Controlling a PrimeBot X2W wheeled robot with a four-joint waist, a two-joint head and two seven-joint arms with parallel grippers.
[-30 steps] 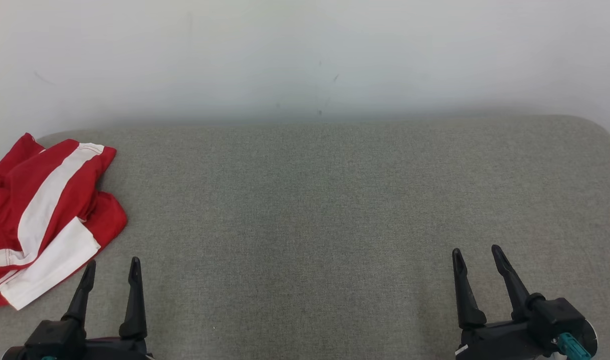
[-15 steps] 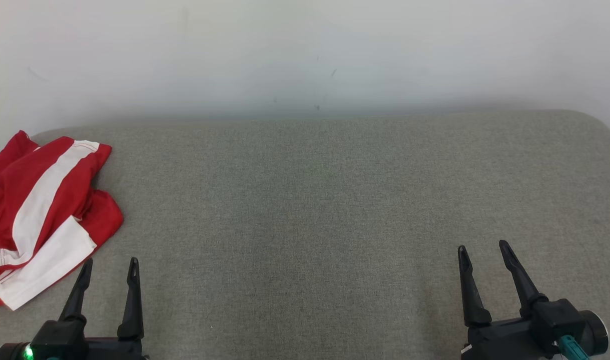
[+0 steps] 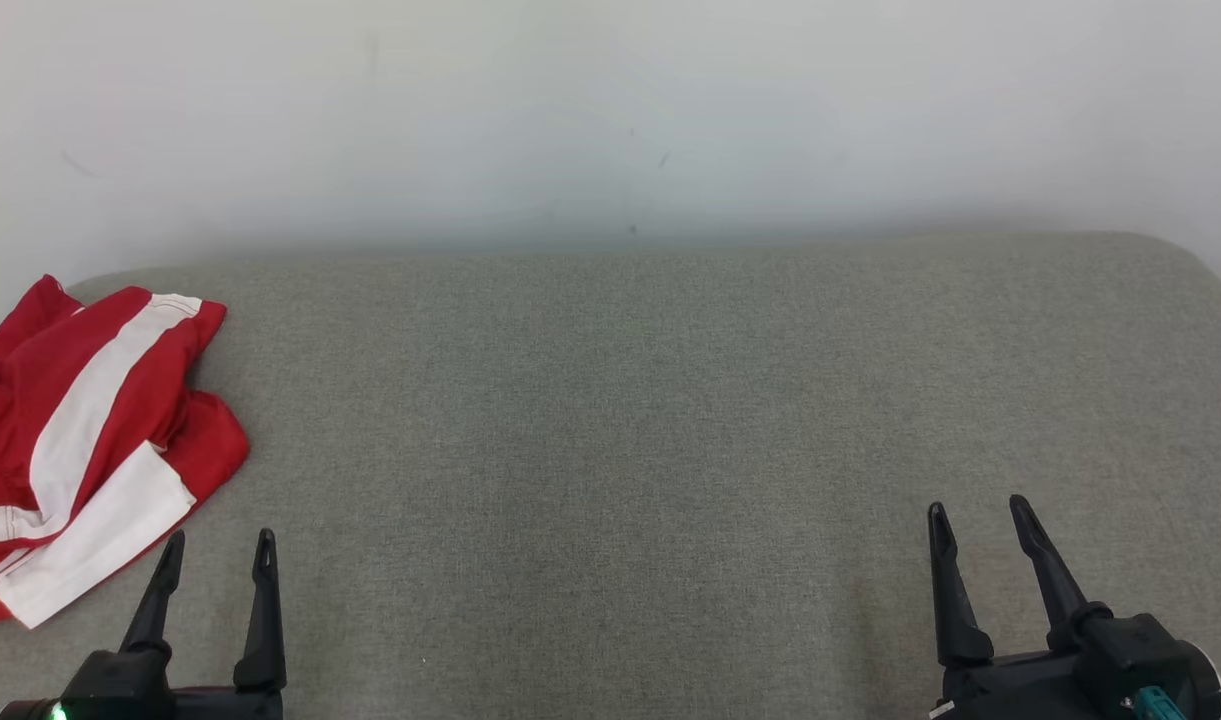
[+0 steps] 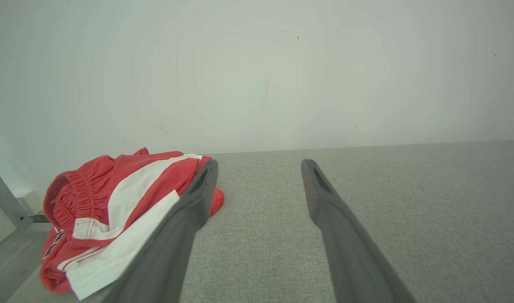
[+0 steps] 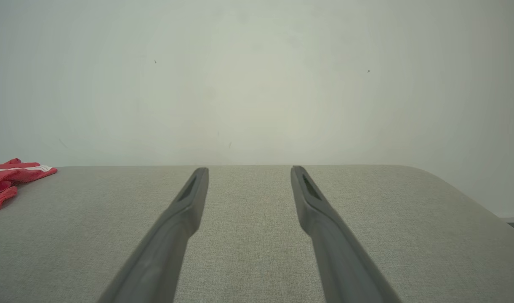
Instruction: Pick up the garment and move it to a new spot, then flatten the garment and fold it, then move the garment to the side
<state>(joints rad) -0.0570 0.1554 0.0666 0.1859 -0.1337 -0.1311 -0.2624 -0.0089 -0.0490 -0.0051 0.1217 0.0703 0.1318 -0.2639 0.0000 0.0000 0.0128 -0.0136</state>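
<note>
Head view, from the left: the garment (image 3: 80, 440), red with white stripes, lies crumpled at the far-left edge of the bench (image 3: 620, 430), partly cut off by the frame. To pick it up well, I judge the left gripper (image 3: 220, 540) should reach left and forward and pinch a bunched fold or the waistband (image 4: 67, 189) (its elastic faces the left wrist view), not one loose layer. Its fingers (image 3: 262, 610) stand wide apart, holding nothing, just beside the cloth's near edge. Well to the right, the right gripper (image 3: 978, 507) hovers likewise spread and empty.
</note>
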